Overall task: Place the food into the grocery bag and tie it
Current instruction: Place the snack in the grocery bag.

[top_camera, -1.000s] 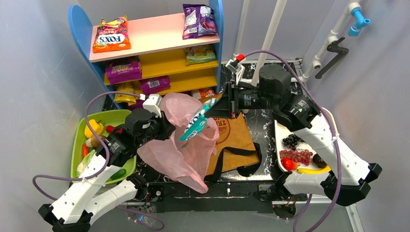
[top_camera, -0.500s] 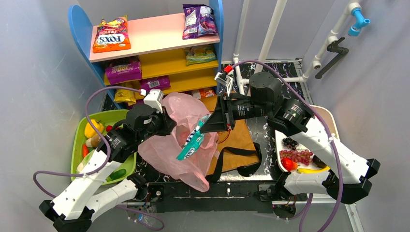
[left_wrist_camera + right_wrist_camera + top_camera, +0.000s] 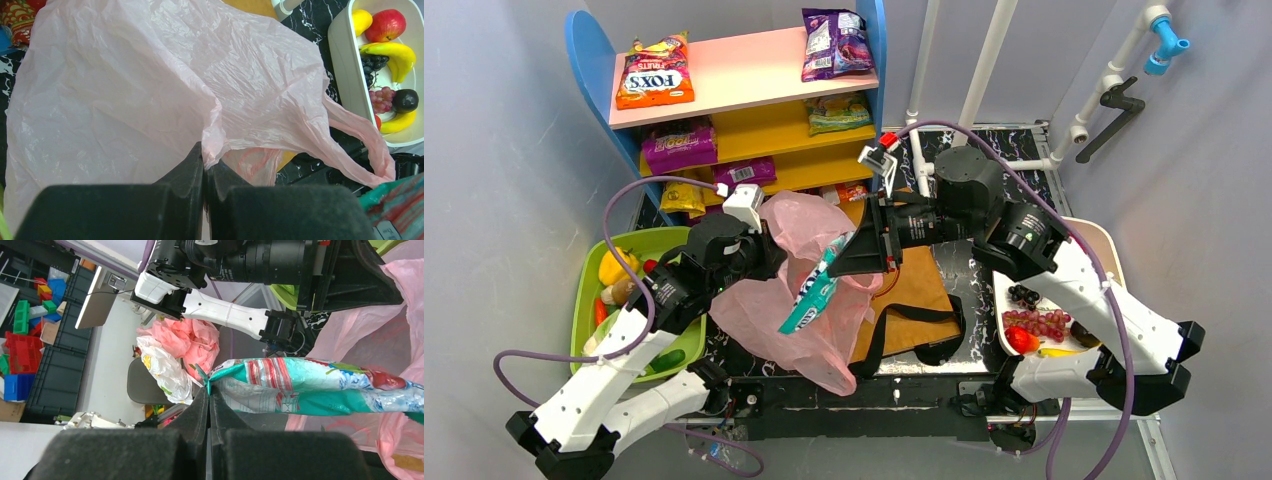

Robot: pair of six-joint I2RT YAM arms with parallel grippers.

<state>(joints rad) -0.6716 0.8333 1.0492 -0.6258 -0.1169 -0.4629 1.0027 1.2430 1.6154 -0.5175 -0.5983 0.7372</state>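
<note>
Counter: the dark marbled counter has both arms bolted at its near edge.
Pink bag: the thin pink bag lies crumpled close to the front edge, between the two arms. One loop handle trails toward the white tray.
Left tool: the left tool has its jaws together on a fold of the pink bag's rim and holds that side raised.
Green tray: the green tray sits left of the bag, beside the left arm, with yellow, red and green produce in it.
White tray: the white tray sits right of the bag, by the right arm. It carries dark grapes, bananas and a red fruit.
Right tool: the right tool is clamped on the sealed end of the teal packet.
Teal packet: it hangs tilted from that grip, its upper end at the tool and its lower end down over the pink bag. Whether that end is already inside the bag's mouth cannot be told.
Paper bag: a brown paper bag with black straps lies flat behind and to the right of the pink bag, partly under it.
Shelf: the shelf stands at the far left, with snack packets on its pink top board and on the yellow boards below.
</note>
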